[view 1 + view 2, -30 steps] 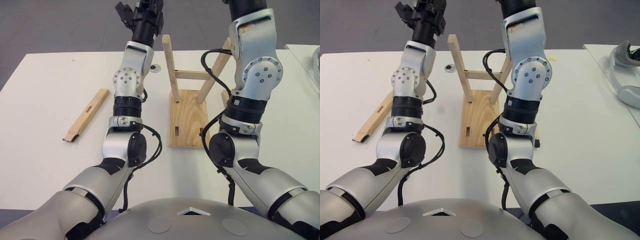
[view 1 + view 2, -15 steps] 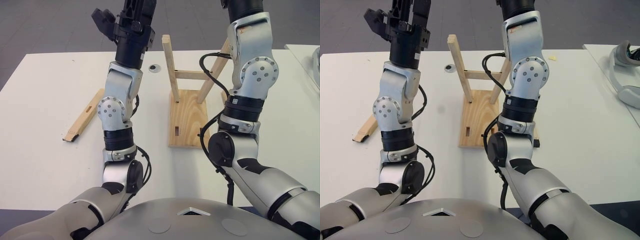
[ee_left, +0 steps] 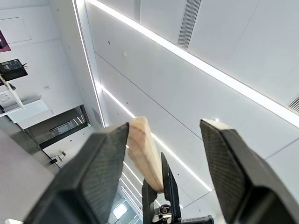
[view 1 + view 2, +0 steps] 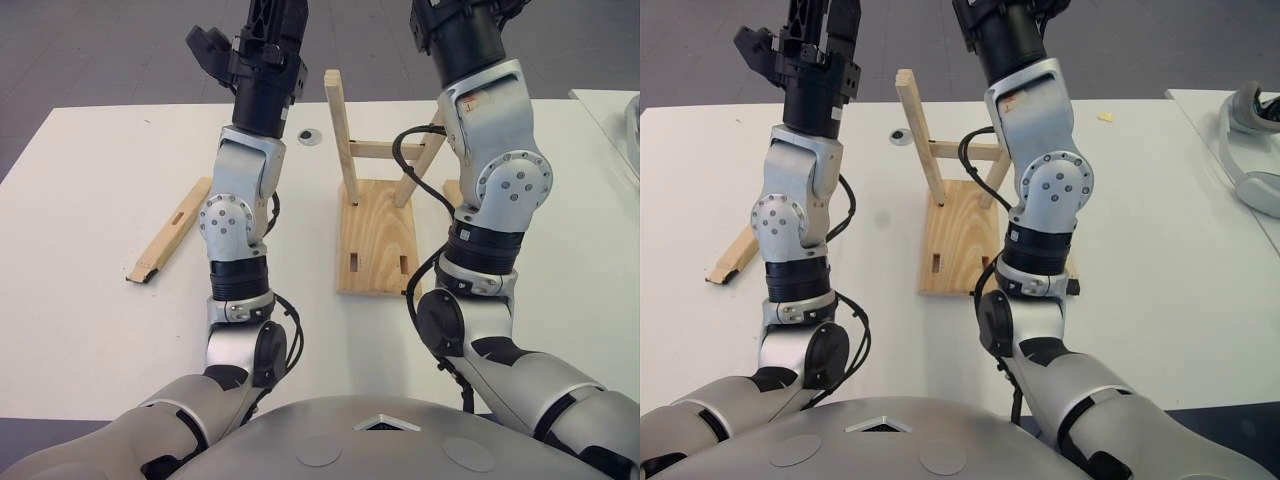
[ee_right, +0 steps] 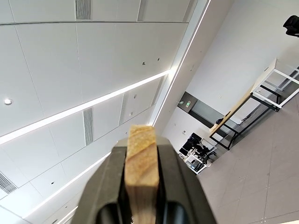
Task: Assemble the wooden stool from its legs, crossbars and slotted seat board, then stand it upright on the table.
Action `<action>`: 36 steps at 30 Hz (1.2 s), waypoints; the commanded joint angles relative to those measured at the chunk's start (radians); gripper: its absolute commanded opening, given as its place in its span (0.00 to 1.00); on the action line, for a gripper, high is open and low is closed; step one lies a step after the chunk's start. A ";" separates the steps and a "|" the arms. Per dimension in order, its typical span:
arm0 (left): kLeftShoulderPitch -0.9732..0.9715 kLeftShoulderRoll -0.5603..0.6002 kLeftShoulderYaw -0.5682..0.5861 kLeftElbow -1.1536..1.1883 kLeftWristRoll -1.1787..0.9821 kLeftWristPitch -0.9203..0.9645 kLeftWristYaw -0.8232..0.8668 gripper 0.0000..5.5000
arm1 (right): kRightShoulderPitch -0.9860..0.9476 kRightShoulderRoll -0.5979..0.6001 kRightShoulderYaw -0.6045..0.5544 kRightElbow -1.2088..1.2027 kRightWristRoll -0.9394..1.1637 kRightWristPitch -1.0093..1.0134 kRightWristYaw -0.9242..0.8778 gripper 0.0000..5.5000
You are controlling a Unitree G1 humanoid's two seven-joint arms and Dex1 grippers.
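While the right gripper (image 5: 140, 151) stays clamped on the end of a wooden piece (image 5: 141, 186), its forearm has tipped inward over the last half second, toward the left arm. The left gripper (image 3: 164, 126) has shifted a little higher over the desk's far edge in the past second and now hangs there, fingers spread wide and gripping nothing. Through that gap the left wrist view catches the pale end of the piece, close beside one finger; whether it touches I cannot tell. My reading is that the arms are being brought together in the air for a handover or regrip, so the piece can go into the board the right way round. Nothing has been added to the stool in this second.

From its square-cut, pale end face, the piece could be a leg or a crossbar.

Below, the board (image 4: 375, 235) lies flat at the middle of the desk (image 4: 90, 180). Two legs (image 4: 341, 135) stand up from its far end, splayed a little and joined by a crossbar (image 4: 383, 150). Two slots (image 4: 355, 262) at its near end are empty. A loose leg (image 4: 172, 230), slotted midway, lies toward the left edge, well apart from the board. The stool looks about half built.
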 commanded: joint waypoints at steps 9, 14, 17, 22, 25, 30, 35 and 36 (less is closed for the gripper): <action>-0.064 -0.053 -0.003 0.053 0.063 -0.016 0.018 0.34 | 0.077 0.096 0.063 -0.038 0.028 -0.054 -0.065 0.08; -0.077 -0.030 0.023 0.114 0.061 -0.011 -0.018 0.20 | 0.081 0.108 0.087 -0.029 0.028 -0.086 -0.073 0.08; -0.045 -0.040 0.019 0.086 0.066 -0.003 -0.022 0.10 | 0.078 0.100 0.092 -0.026 0.033 -0.097 -0.077 0.08; 0.005 -0.079 -0.018 0.031 0.085 -0.005 -0.018 0.09 | 0.097 0.101 0.118 -0.023 0.031 -0.105 -0.082 0.08; 0.020 -0.079 -0.033 -0.008 0.072 0.004 -0.016 0.09 | 0.106 0.100 0.135 -0.018 0.018 -0.111 -0.080 0.08; 0.005 -0.056 -0.051 -0.070 0.053 0.030 0.013 0.08 | 0.116 0.099 0.157 -0.019 0.011 -0.124 -0.078 0.08; 0.029 -0.063 -0.069 -0.117 0.069 0.021 0.042 0.08 | 0.114 0.086 0.167 -0.015 0.003 -0.128 -0.081 0.08; 0.037 -0.060 -0.067 -0.143 0.060 0.021 0.062 0.08 | 0.112 0.081 0.169 -0.011 -0.003 -0.126 -0.088 0.08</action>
